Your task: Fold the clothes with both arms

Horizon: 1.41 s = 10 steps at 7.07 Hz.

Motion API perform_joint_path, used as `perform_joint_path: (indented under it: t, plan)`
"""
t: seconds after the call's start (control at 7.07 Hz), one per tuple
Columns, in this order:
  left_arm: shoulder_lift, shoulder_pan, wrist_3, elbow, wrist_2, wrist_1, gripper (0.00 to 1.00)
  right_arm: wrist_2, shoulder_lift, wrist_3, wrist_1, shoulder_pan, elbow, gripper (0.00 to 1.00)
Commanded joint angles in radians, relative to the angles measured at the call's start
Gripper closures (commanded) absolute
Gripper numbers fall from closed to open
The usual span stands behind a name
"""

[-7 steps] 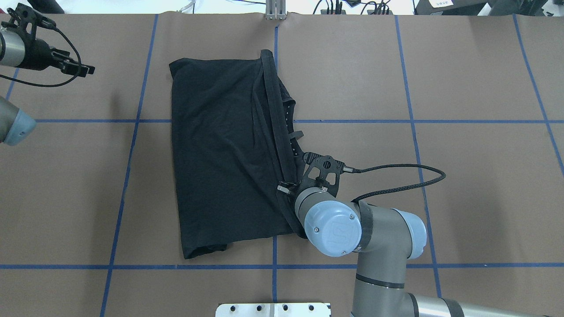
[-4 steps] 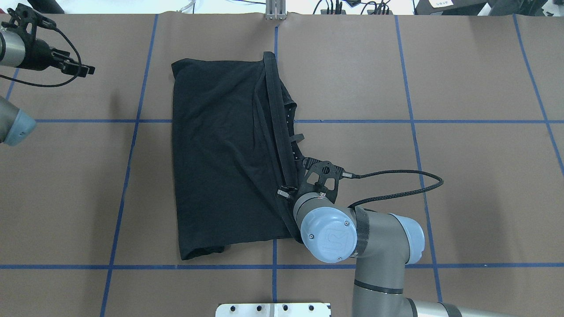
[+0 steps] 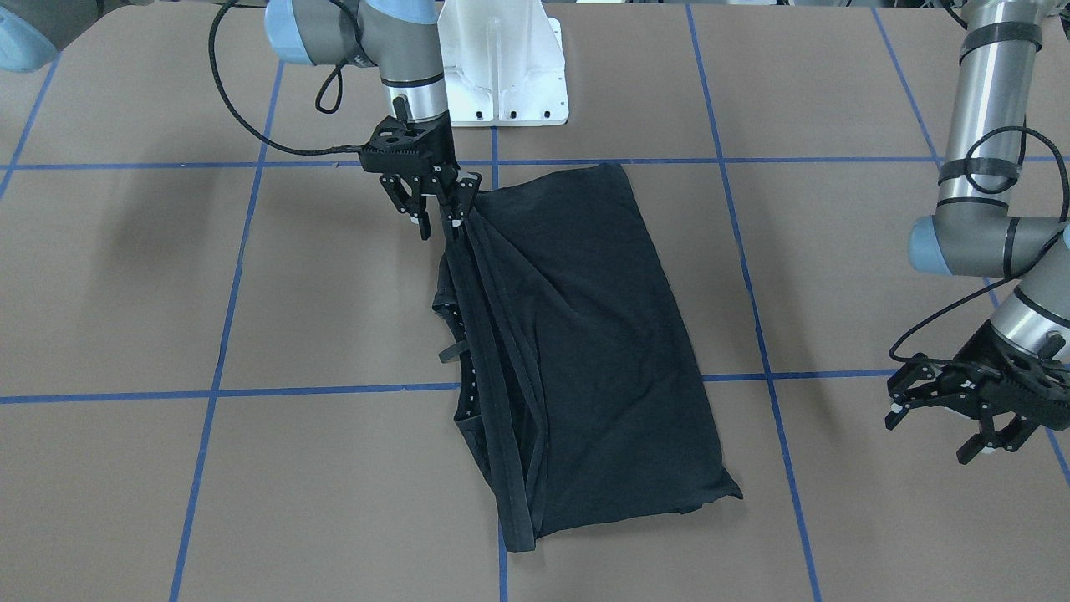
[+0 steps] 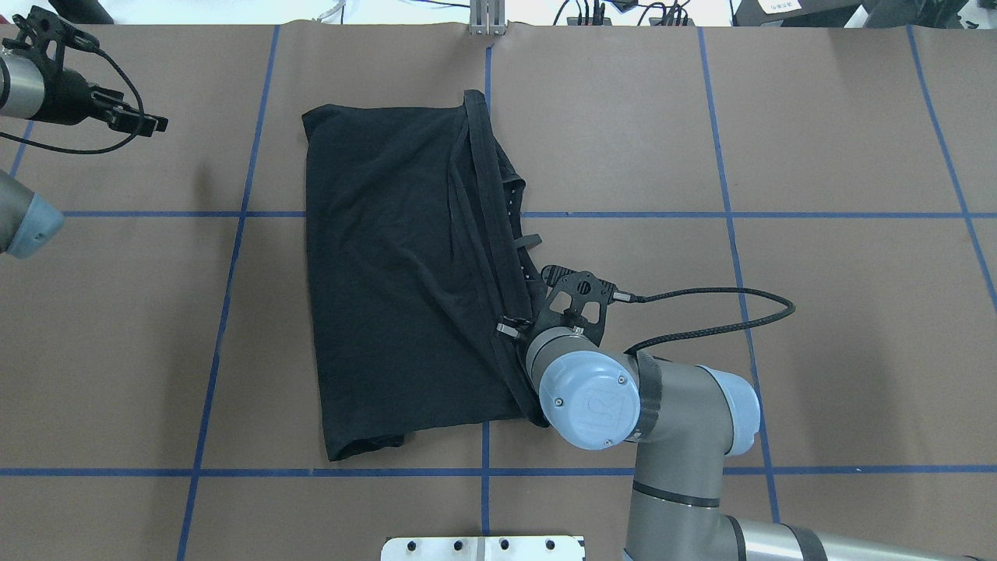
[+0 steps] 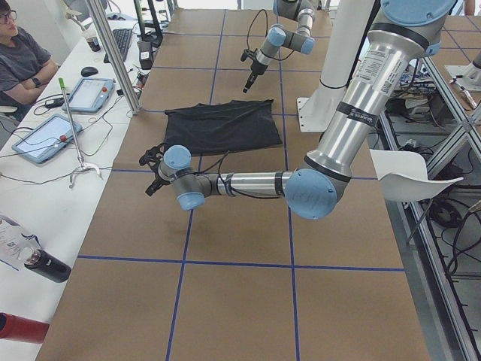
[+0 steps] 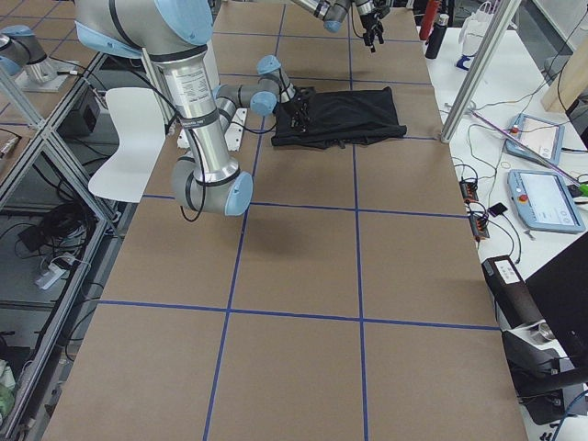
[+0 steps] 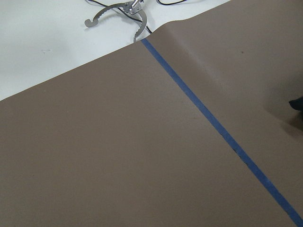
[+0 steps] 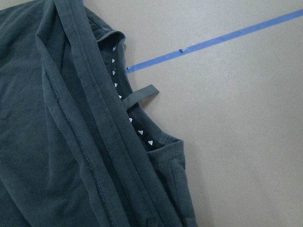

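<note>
Over the bunched edge of the black T-shirt (image 3: pixel 602 334), the right gripper (image 3: pixel 439 226) is opening, upper centre-left in the front-facing view. The T-shirt lies folded lengthwise on the brown table (image 3: pixel 251 293), in the middle of the frame. At the right edge, the left gripper (image 3: pixel 934 432) hangs with fingers spread, holding nothing, well apart from the cloth.

Folded black short-sleeved T-shirt (image 4: pixel 389 273) on brown paper-covered table (image 4: pixel 818 327), blue tape grid (image 4: pixel 623 214). Grey right arm (image 4: pixel 670 413): wrist overlaps shirt's right edge. Black left gripper (image 4: pixel 158 122) well apart.
</note>
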Motion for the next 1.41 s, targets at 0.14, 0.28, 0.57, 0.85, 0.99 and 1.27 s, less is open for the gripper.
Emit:
perform_joint_path:
  t: [0.14, 0.28, 0.57, 0.85, 0.99, 1.27]
  plan:
    - [0.0, -0.002, -0.002, -0.007, 0.0, 0.0, 0.0, 0.062, 0.09, -0.181, -0.078, 0.035, -0.047, 0.0]
    - [0.008, -0.002, -0.002, -0.01, 0.0, -0.002, 0.0, 0.155, 0.141, -0.328, -0.148, 0.05, -0.075, 0.01]
    - [0.026, -0.002, -0.008, -0.034, 0.0, -0.003, 0.0, 0.287, 0.177, -0.561, -0.273, 0.101, -0.072, 0.04]
    - [0.031, -0.002, -0.009, -0.045, 0.0, -0.002, 0.0, 0.294, 0.111, -0.68, -0.07, 0.084, -0.089, 0.01]
    - [0.031, -0.002, -0.009, -0.045, 0.0, -0.002, 0.0, 0.294, 0.126, -0.688, -0.145, 0.064, -0.097, 0.0]
    - [0.031, 0.0, -0.009, -0.045, 0.0, -0.002, 0.0, 0.28, 0.168, -0.678, -0.197, 0.004, -0.188, 0.0]
